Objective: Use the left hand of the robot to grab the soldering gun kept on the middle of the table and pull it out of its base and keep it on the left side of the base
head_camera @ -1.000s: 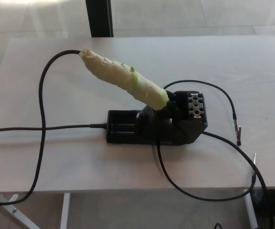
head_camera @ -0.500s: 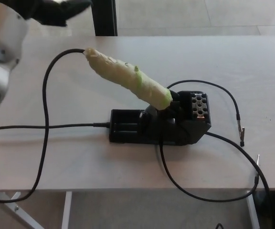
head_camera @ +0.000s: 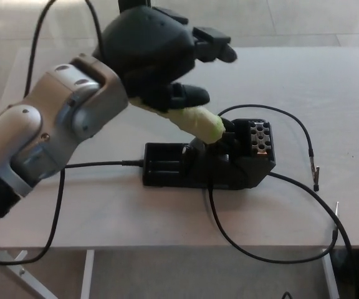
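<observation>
My left hand over soldering gun, fingers spread, thumb under, nothing clamped yet. Gun seated in base mid-table, taped handle angled up-left beneath palm. I judge task at reach stage: grasp, pull-out, placing left of base all remain. Right hand out of frame.

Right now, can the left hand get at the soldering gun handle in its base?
Probably yes. The left hand is directly over the soldering gun, fingers apart, nothing between them. The gun sits tilted in the base, handle exposed.
</observation>
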### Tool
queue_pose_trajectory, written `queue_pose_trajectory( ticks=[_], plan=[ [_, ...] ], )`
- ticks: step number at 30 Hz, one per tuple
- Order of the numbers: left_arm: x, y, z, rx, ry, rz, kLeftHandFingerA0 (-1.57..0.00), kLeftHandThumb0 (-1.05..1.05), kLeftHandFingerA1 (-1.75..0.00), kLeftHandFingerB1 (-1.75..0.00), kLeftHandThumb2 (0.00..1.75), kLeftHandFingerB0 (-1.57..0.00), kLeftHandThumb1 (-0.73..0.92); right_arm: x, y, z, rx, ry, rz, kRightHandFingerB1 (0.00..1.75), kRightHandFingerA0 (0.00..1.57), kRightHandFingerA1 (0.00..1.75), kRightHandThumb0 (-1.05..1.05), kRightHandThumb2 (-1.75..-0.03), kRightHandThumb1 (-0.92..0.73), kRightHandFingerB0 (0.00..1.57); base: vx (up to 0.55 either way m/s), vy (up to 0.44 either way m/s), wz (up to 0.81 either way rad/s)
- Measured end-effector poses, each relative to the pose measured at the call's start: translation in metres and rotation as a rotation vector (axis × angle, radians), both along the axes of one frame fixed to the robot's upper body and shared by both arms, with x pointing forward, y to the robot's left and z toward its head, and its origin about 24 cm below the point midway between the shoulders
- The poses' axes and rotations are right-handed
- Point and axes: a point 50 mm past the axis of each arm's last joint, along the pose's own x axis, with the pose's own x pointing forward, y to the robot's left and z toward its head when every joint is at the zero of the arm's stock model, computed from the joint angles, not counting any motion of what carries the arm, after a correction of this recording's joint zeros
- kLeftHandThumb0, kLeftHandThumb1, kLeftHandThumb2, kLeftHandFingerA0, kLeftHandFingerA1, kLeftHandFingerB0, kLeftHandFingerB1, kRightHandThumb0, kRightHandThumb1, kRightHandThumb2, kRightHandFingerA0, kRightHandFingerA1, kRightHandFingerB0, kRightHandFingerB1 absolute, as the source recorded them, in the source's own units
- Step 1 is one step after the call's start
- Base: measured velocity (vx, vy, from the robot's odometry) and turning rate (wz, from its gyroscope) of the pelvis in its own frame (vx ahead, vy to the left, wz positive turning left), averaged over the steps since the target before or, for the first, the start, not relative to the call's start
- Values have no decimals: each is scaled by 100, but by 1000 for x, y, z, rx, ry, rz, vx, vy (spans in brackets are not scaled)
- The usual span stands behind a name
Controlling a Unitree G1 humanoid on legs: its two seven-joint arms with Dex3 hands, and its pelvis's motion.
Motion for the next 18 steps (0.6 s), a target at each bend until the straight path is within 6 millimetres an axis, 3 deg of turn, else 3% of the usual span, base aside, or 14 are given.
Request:
queue_pose_trajectory(
  ticks=[2,7,8,9,10,11,12,13,15,16,17,18],
  plan=[
    [-5,-7,6,32,-19,-52,-49,-65,-75,-56,71,-41,92,0,-2,2,-8,-1,2,37,43,54,-105,-91,-58,37,0,0,0],
    [-14,-19,21,98,-78,-144,-50,-70,-72,-54,76,-42,92,0,-4,6,-19,-4,11,38,43,57,-105,-91,-57,37,0,0,0],
    [-17,-22,23,114,-86,-164,-53,-67,-73,-60,114,-40,74,0,-5,7,-23,-5,15,38,42,57,-105,-90,-57,38,0,0,0],
    [-20,-23,24,128,-91,-180,-53,-67,-73,-60,114,-40,74,0,-6,9,-27,-6,18,38,42,57,-105,-90,-57,38,0,0,0],
    [-22,-24,25,142,-94,-193,-56,-74,-63,-47,71,-43,92,0,-7,10,-30,-7,20,38,41,57,-105,-90,-56,38,0,0,0],
    [-25,-25,25,157,-96,-204,-53,-74,-60,-46,72,-43,92,0,-7,11,-31,-8,22,38,42,56,-105,-91,-57,39,0,0,0],
    [-26,-26,25,170,-97,-210,-52,-75,-66,-57,114,-39,75,0,-7,11,-32,-9,22,38,43,56,-105,-92,-57,39,0,0,0],
    [-28,-27,26,186,-98,-216,-51,-78,-56,-45,71,-42,92,1,-7,11,-31,-10,23,38,43,56,-105,-92,-57,38,0,0,0],
    [-31,-27,26,214,-98,-221,-47,-83,-60,-44,72,-42,92,1,-7,11,-31,-12,24,38,43,56,-105,-91,-58,38,0,0,0],
    [-32,-27,26,229,-97,-222,-40,-91,-63,-48,94,-35,77,2,-7,11,-31,-13,25,38,43,56,-105,-91,-58,39,0,0,0],
    [-33,-27,26,241,-95,-222,-40,-91,-63,-48,94,-35,77,2,-7,11,-31,-13,25,38,43,56,-105,-91,-58,39,0,0,0],
    [-34,-27,26,256,-92,-222,-28,-90,-58,-52,118,-31,76,2,-7,11,-31,-13,25,37,42,54,-105,-91,-58,38,0,0,0]
  ],
)
